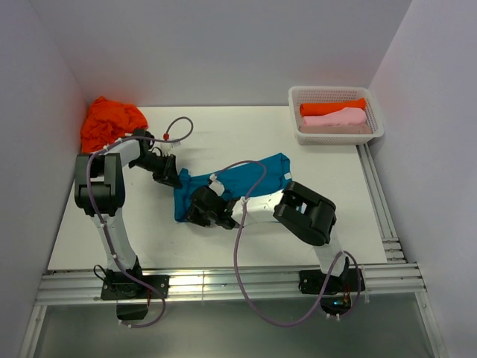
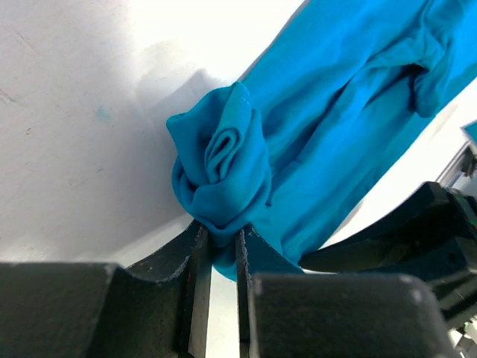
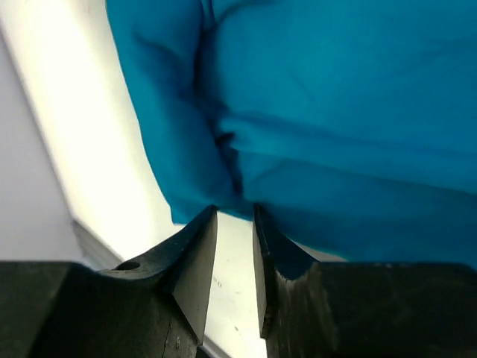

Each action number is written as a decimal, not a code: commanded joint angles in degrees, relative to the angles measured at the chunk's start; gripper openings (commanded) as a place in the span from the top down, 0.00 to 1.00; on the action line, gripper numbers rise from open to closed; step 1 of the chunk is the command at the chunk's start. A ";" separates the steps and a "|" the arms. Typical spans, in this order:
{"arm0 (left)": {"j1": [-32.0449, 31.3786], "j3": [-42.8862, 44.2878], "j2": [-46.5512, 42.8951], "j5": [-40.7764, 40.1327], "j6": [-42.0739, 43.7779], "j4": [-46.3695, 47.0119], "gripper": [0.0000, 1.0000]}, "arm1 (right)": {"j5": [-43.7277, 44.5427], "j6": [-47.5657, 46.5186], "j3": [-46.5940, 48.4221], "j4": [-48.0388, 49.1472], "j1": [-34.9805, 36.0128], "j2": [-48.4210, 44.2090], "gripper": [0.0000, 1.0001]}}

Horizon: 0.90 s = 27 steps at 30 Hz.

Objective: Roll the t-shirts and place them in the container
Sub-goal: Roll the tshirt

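The white desk carries a teal t-shirt spread at a slant across its middle, running from the left-centre towards the far right. At its left end the cloth is wound into a small tight roll; the rest lies flat and creased. A white lattice basket stands at the far right corner of the desk. A crumpled orange t-shirt lies heaped at the far left corner. Inside the basket a rolled orange t-shirt lies along the far side, with a rolled pink t-shirt just beside it on the near side. The left end effector is narrow, its jaws pinching the teal cloth at the base of the roll. The right end effector sits at the shirt's near edge, jaws slightly apart with bare desk showing between them. Its tips meet the hem, but I cannot tell whether they grip it.
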 commanded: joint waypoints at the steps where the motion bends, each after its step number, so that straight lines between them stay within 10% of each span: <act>1: -1.15 1.35 -1.68 -4.79 -0.15 2.61 0.89 | 6.59 -1.97 6.20 -10.57 1.04 -0.39 0.67; 9: -2.56 1.61 -1.59 -7.87 -1.38 3.14 0.89 | 19.70 -7.33 27.02 -37.90 4.03 2.16 0.61; 27: -4.06 1.96 -0.71 -10.77 -1.82 2.87 0.88 | 26.47 -17.00 47.17 -39.86 3.33 16.83 0.57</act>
